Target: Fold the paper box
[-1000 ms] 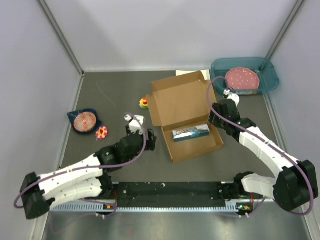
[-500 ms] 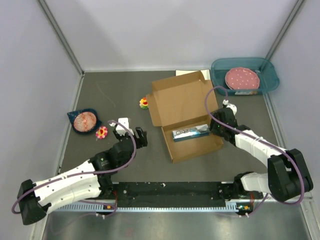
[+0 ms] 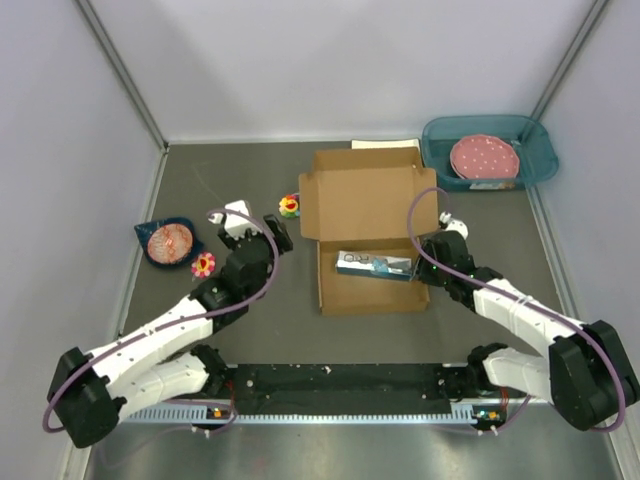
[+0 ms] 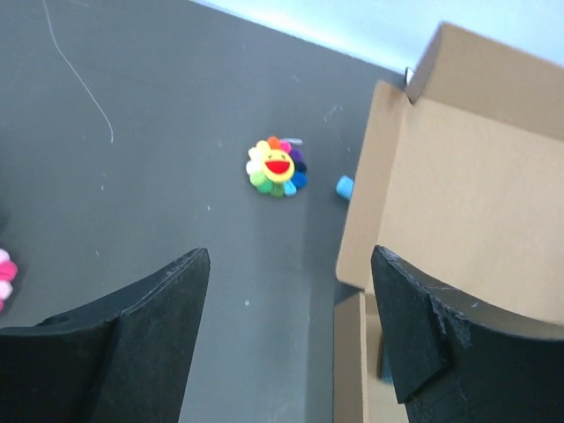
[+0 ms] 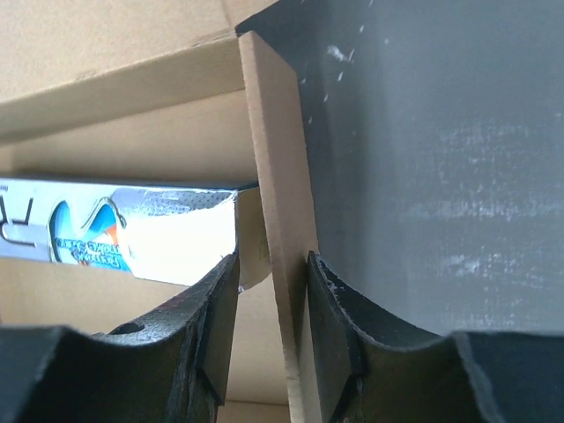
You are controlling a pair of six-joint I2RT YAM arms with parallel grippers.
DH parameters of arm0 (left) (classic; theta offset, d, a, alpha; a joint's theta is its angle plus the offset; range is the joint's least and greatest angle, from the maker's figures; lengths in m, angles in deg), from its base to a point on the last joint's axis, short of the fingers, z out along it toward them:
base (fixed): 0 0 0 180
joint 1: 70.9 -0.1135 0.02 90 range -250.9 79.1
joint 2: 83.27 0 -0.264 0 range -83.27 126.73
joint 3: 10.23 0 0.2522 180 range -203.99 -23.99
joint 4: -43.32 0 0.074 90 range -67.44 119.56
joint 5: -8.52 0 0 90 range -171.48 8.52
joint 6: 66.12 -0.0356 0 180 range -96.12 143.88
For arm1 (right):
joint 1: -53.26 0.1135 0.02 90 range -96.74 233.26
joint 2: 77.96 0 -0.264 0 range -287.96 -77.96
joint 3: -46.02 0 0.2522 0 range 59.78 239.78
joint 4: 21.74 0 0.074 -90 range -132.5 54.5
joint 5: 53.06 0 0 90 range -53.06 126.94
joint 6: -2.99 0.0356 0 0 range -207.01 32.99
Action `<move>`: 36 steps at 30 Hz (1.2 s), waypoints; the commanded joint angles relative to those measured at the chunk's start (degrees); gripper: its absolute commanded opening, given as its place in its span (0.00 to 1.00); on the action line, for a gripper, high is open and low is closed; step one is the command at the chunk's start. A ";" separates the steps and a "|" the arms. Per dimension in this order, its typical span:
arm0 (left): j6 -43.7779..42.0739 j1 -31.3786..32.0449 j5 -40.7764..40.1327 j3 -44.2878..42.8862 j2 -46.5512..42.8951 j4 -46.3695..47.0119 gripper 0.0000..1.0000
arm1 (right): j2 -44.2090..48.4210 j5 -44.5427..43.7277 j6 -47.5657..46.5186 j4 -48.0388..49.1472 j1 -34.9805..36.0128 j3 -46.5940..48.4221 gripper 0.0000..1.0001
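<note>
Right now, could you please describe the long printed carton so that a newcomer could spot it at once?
Start at the paper box, the open brown cardboard piece mid-table. In its shallow tray nearest the arms lies the long printed carton, crosswise. It is slim, silvery-blue and lettered, the only thing inside the cardboard, unlike the small flower toys outside on the table.

The grey desk (image 3: 250, 185) carries the paper box (image 3: 365, 215), a teal tray (image 3: 535, 150), a blue bowl (image 3: 165, 240) and two toy flowers (image 3: 289, 205).

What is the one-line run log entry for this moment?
left tool: open, empty | right tool: part open around wall of cardboard box | lid: open
</note>
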State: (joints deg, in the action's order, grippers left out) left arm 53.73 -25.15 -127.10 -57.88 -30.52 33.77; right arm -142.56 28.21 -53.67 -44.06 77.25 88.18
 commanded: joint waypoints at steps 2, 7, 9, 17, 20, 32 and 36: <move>-1.46 -6.90 9.21 -4.78 5.41 8.79 0.82 | 1.49 2.40 0.23 -2.51 1.59 -1.24 0.36; -5.50 -15.86 30.46 -9.42 13.68 14.51 0.87 | 0.70 3.63 0.06 -2.69 1.59 -0.89 0.40; -5.06 -19.89 41.60 -12.32 18.33 12.86 0.87 | 0.44 4.07 0.06 -2.69 1.59 -0.63 0.41; -10.85 -28.79 63.98 -29.82 30.82 -0.59 0.88 | -0.53 6.01 -0.73 -2.78 1.59 0.34 0.43; -14.01 -30.37 67.60 -36.67 35.29 -10.47 0.86 | -1.58 6.88 -1.17 -2.78 1.59 0.95 0.44; -18.59 -30.55 70.06 -41.26 46.91 -15.72 0.78 | -4.57 8.56 -1.88 -1.64 1.50 2.71 0.44; -18.51 -30.55 70.32 -41.08 48.15 -14.67 0.73 | -4.92 9.96 -1.44 -1.11 1.59 2.45 0.44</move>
State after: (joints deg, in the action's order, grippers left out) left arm 36.48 -55.59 -58.71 -97.18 17.93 17.46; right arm -145.97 35.14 -54.48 -44.12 78.01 89.93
